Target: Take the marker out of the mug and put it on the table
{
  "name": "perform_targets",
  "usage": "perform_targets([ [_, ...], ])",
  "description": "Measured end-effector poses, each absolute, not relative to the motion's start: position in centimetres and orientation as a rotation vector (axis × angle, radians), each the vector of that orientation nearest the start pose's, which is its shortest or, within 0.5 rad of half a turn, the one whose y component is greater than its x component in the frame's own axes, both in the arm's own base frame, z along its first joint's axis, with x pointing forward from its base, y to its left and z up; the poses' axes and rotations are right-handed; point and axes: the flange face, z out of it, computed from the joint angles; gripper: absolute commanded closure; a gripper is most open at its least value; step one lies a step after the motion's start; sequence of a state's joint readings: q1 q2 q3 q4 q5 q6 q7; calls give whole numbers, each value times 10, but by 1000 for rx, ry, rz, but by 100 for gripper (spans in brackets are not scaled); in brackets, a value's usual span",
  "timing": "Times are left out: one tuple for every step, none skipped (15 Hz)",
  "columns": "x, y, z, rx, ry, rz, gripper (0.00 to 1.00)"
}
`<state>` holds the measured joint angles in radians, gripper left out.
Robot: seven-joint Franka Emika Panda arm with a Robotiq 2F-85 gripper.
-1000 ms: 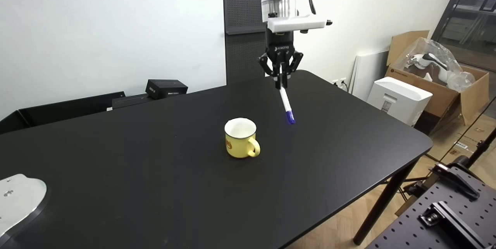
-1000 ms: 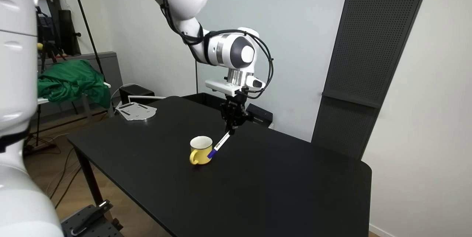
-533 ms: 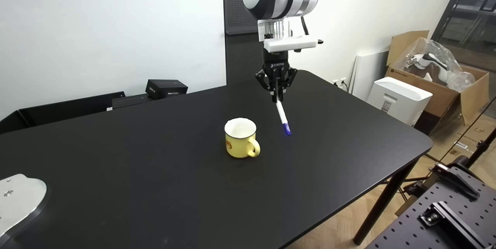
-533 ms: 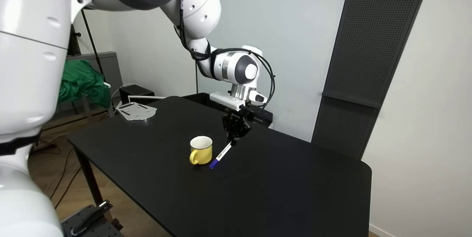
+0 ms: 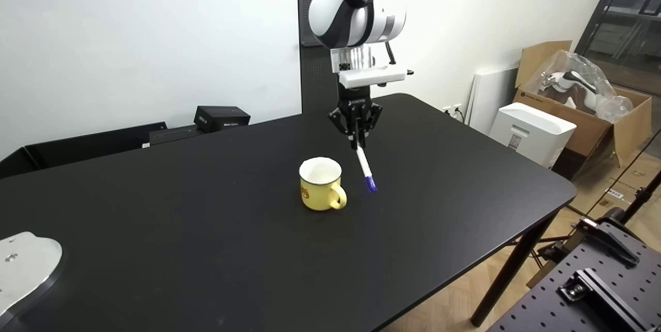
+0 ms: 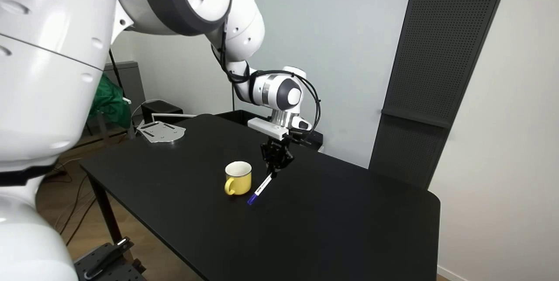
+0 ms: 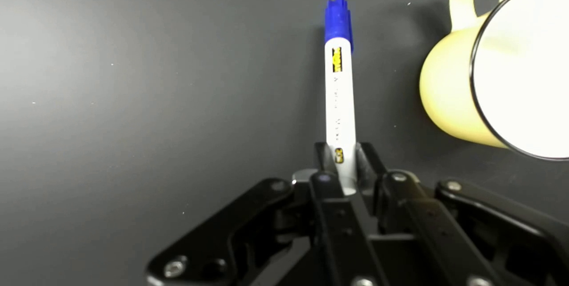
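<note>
The marker is white with a blue end and shows in both exterior views and in the wrist view. My gripper is shut on its white end. The marker hangs tilted, blue end down, outside the mug. I cannot tell whether the blue end touches the black table. The yellow mug stands upright on the table beside the marker, apart from it. In the wrist view the mug is at the right, partly cut off.
A silver metal plate lies at one end of the table. Black boxes stand along the table's back edge. A perforated side surface stands beyond the table's near corner. A white wall rises behind the table.
My gripper has come down toward the table with the marker held in it. In the last half second it has also moved nearer the mug. The mug has not moved.
</note>
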<state>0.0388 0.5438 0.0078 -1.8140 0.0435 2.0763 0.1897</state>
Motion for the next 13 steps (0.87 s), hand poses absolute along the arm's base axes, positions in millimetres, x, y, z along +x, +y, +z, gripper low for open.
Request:
perform_targets([
  [619,33,214,-3093,258,452,95],
  [621,34,209,-3092,253,459,95],
  [623,35,204,-3091,246,465,70],
  [625,36,200,-3090,239,468,55],
  [626,37,196,-3089,235,473,49],
  [628,38,192,-3087,232,477,43],
  [630,39,189,-3085,232,481,35],
  [631,39,187,-3082,234,484,29],
  [633,39,185,-3078,237,484,23],
  [634,40,184,-3075,240,483,16],
  [636,40,184,-3073,242,480,9],
  [637,40,184,-3073,245,476,2],
  [638,41,186,-3074,247,469,1],
])
